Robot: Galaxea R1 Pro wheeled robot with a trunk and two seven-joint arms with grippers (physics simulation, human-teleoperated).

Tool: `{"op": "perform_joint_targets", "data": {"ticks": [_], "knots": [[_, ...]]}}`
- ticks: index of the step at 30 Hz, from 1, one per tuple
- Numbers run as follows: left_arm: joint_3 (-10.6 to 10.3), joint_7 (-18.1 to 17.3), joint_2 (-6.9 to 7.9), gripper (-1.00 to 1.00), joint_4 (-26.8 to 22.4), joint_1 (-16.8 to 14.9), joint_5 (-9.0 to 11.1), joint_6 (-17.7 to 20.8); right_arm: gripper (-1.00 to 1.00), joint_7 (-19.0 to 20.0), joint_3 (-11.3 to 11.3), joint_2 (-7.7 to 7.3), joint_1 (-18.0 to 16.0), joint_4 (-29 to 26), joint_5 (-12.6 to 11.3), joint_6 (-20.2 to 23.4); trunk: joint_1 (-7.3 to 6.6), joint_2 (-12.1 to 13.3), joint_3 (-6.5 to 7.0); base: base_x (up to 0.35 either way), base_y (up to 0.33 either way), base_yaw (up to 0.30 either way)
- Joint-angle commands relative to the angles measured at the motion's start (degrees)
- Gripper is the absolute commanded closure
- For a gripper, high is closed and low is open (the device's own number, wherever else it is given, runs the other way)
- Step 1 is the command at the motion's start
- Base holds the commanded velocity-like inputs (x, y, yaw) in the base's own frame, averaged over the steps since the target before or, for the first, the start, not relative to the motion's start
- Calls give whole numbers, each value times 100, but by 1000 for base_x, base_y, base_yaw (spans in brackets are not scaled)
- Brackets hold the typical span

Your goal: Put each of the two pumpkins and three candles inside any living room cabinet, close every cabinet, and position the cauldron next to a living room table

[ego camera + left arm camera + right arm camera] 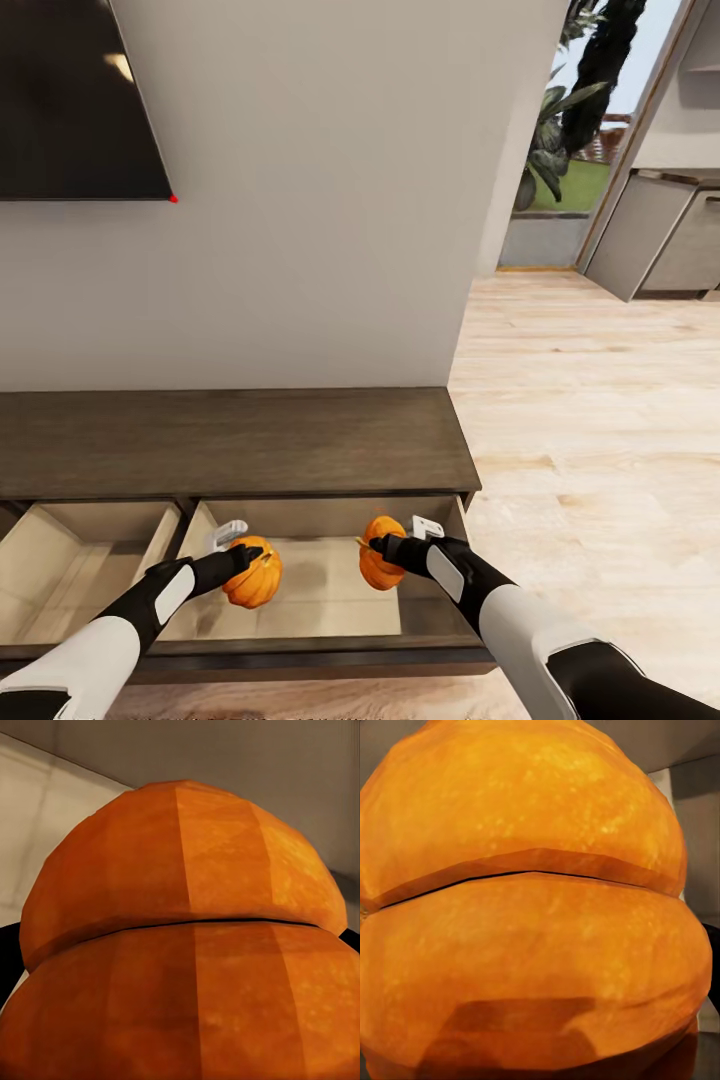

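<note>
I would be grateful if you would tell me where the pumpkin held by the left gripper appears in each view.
Head view: the left gripper's pumpkin sits low and left of centre, at the left gripper, over the open drawer.
Left wrist view: the same pumpkin takes up most of the frame, close up.
Right wrist view: the orange mass is the other pumpkin, not this one.
Shared landmark: the drawer's pale interior.

Pumpkins (253, 573) apparently hide both tools' fingertips.

White-and-black arms (150, 605), black wrists, pale pincer brackets.
</note>
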Motion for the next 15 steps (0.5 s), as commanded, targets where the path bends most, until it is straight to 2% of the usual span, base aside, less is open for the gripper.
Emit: {"op": "perform_joint_targets", "data": {"ticks": [1,11,15], "knots": [[-26,-2,3,100,-4,-8,47,29,100,-5,30,-3,-3,-7,-31,21,-1,-2,-14,0,0,0],[-30,-46,10,100,-76,-22,47,-17,100,31,30,-4,-3,-29,-32,53,-1,-2,-108,0,0,0],[-34,-47,2,100,-98,-22,47,-11,100,31,30,-11,-3,-32,-32,57,-1,-2,-146,159,0,0]]}}
